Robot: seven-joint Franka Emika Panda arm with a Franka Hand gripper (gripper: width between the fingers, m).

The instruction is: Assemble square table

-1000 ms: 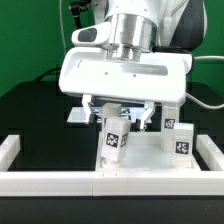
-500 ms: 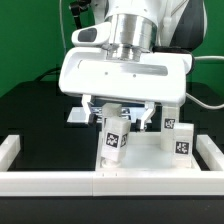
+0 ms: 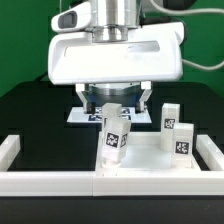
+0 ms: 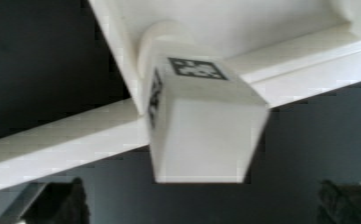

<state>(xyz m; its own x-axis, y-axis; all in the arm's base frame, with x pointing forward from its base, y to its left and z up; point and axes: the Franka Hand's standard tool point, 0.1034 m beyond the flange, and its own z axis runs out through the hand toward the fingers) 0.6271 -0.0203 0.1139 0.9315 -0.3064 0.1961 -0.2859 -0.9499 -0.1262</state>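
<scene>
Table slab (image 3: 140, 158) lies flat against the low border wall (image 3: 60, 182), two legs on its left part and two more legs (image 3: 170, 118) (image 3: 182, 141) standing toward the exterior view's right. Above, the gripper (image 3: 113, 100) hangs, jaws spread wide, fingertips (image 4: 52, 200) clear of the legs.

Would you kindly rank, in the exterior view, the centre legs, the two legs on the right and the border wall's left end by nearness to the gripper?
1. Centre legs: directly beneath the open gripper.
2. Rear right leg and front right leg, on the exterior view's right: too close to call.
3. Border wall's left end: farthest, exterior view's left.
</scene>
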